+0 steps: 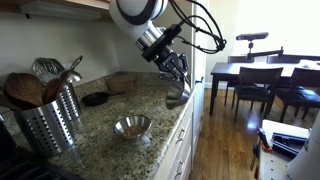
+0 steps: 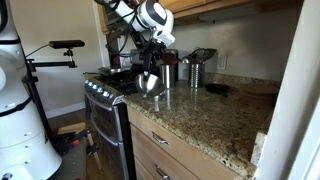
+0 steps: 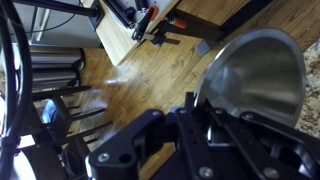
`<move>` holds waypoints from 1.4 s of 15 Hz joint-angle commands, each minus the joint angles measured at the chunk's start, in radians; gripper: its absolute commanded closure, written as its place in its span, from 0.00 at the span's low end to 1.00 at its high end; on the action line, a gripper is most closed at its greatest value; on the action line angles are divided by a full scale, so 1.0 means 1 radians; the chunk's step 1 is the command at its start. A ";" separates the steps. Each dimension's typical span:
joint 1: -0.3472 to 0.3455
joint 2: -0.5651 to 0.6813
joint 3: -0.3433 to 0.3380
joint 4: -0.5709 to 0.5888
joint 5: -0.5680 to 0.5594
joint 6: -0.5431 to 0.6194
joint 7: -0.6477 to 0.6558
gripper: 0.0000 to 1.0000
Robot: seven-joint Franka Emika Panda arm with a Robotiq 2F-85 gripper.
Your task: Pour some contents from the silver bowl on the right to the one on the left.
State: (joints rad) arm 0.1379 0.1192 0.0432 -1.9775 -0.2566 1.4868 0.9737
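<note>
My gripper (image 1: 175, 72) is shut on the rim of a silver bowl (image 1: 179, 93) and holds it tilted on its side, just above the counter's outer edge. Both also show in an exterior view, the gripper (image 2: 152, 62) and the held bowl (image 2: 150, 83). In the wrist view the bowl (image 3: 256, 70) fills the upper right with its inside facing the camera, and the fingers (image 3: 192, 104) clamp its rim. I cannot see any contents in it. A second silver bowl (image 1: 132, 126) stands upright on the granite counter (image 1: 105, 125), apart from the gripper.
A perforated metal utensil holder (image 1: 50, 118) with wooden spoons stands at the counter's end and shows in an exterior view (image 2: 195, 68). A small black dish (image 1: 96, 99) lies near the wall. A stove (image 2: 105, 90) adjoins the counter. A dining table with chairs (image 1: 262, 78) stands beyond.
</note>
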 commanded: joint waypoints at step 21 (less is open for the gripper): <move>-0.127 -0.182 -0.044 -0.223 0.027 0.256 -0.010 0.93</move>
State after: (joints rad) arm 0.0280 -0.0409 0.0032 -2.1714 -0.2445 1.7002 1.0090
